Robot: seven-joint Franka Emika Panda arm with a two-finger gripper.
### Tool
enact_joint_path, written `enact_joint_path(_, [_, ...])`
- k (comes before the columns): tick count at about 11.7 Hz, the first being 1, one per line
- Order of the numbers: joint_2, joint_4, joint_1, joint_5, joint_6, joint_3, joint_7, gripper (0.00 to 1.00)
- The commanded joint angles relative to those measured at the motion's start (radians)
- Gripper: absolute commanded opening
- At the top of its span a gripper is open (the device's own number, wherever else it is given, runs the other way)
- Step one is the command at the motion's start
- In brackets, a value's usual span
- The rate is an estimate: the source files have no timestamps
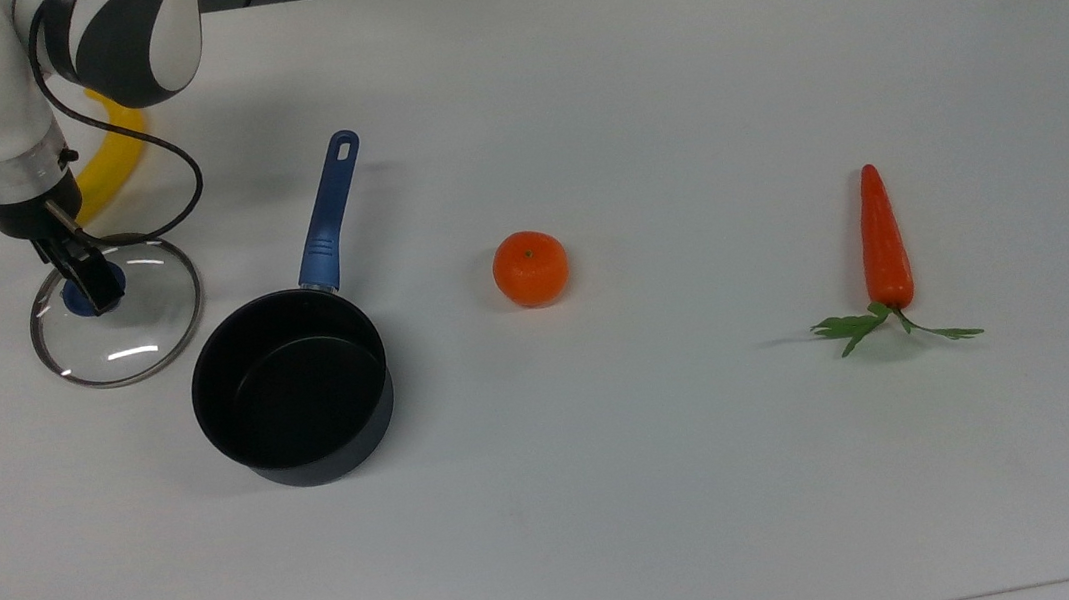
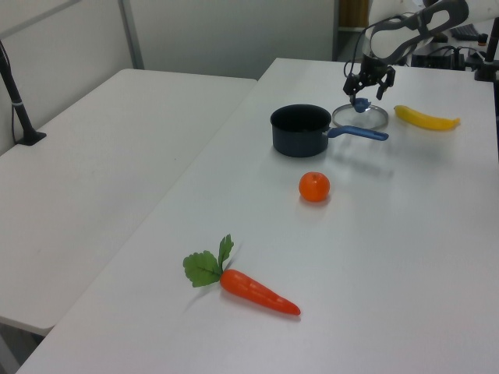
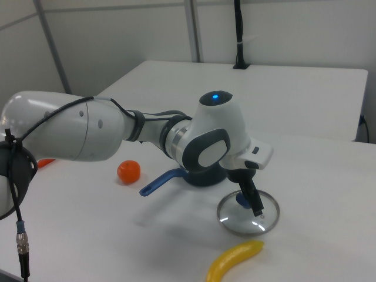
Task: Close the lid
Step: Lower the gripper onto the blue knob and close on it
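Observation:
The lid point(image 1: 136, 335), a clear glass disc with a metal rim and a blue knob point(image 1: 74, 297), is at the top view's left, just left of the black saucepan point(image 1: 293, 388) with its long blue handle point(image 1: 328, 213). My gripper point(image 1: 95, 288) comes down from above and is open around the knob. In the left view the lid point(image 2: 360, 118) is behind the saucepan point(image 2: 300, 128), under the gripper point(image 2: 362, 95). The right view has the lid point(image 3: 249, 216) beneath the gripper point(image 3: 249, 198), with the arm hiding most of the saucepan point(image 3: 202, 177).
A yellow banana point(image 1: 111, 162) lies just beyond the lid, partly under the arm. An orange point(image 1: 530, 268) sits right of the saucepan and a carrot point(image 1: 883, 240) lies farther right. The white table point(image 1: 666, 486) is bare along its near side.

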Motion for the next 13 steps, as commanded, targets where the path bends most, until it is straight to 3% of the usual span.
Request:
enact_joint_path(1, [-0.009, -0.006, 0.011, -0.007, 0.013, 0.002, 0.026, 1.0])
enact_joint_path(10, [0.005, -0.006, 0.011, -0.013, 0.028, 0.033, 0.024, 1.0])
enact_joint_path(13, [0.005, -0.006, 0.009, -0.013, 0.03, 0.033, 0.026, 0.82])
